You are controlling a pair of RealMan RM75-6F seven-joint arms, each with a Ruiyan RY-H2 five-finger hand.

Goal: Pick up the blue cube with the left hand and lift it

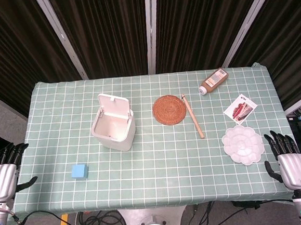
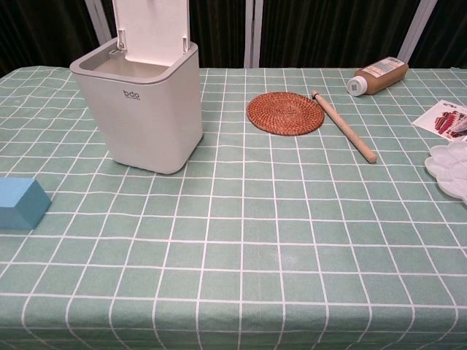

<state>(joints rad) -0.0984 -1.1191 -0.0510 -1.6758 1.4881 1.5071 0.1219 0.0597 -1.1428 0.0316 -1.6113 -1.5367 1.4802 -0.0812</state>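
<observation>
Nearest to me, just off the near corners of the worktop, are my two hands. My left hand (image 1: 3, 176) sits beside the near left corner, fingers spread and pointing away from me, holding nothing. My right hand (image 1: 289, 163) sits beside the near right corner in the same way, fingers apart and empty. Only the head view shows them.

The worktop is covered by a pale green checked cloth (image 1: 160, 169). The blue cube (image 1: 79, 171) rests flat on the cloth near the left part of the near edge, well apart from my left hand and touching nothing else. In the chest view it appears at the far left, partly cut off by the frame (image 2: 22, 203).

Beyond the cube, left of the middle, stands a white bin (image 1: 113, 127) with its lid tipped up and open. Around the middle lies a round woven mat (image 1: 169, 110), with a wooden stick (image 1: 192, 116) just beside its right side, angled toward the near edge. A brown bottle (image 1: 213, 80) lies on its side near the far right corner. A small printed card (image 1: 240, 109) lies near the right edge, and a white flower-shaped dish (image 1: 242, 145) rests closer to me, near my right hand.
</observation>
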